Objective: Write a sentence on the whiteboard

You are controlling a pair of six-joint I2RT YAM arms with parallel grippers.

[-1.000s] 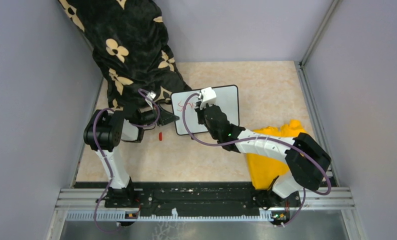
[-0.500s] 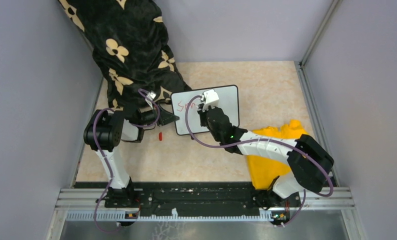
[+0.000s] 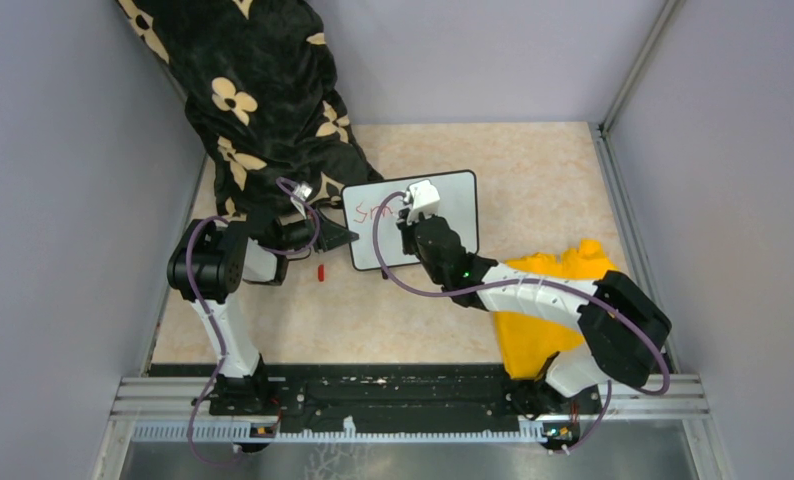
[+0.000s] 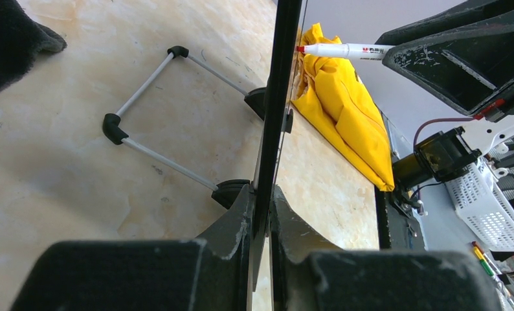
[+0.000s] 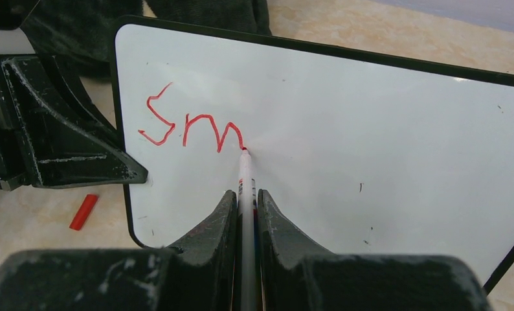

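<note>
The whiteboard (image 3: 453, 205) stands tilted on the table, white with a thin black frame; it fills the right wrist view (image 5: 371, 142) and shows edge-on in the left wrist view (image 4: 277, 116). My left gripper (image 3: 345, 237) (image 4: 267, 201) is shut on the board's left edge. My right gripper (image 3: 405, 212) (image 5: 245, 197) is shut on a white marker (image 5: 245, 178) whose red tip touches the board. The sentence (image 5: 189, 126) reads "Sm" in red at the board's upper left. The marker also shows in the left wrist view (image 4: 345, 50).
A red marker cap (image 3: 320, 272) (image 5: 84, 211) lies on the table left of the board. A yellow cloth (image 3: 533, 300) (image 4: 345, 110) lies under the right arm. A black flower-patterned cloth (image 3: 263, 90) hangs at the back left. The board's wire feet (image 4: 170, 107) rest on the table.
My right gripper moved the marker rightward along the board, and the red writing grew from the first strokes to "Sm". The left arm has not moved.
</note>
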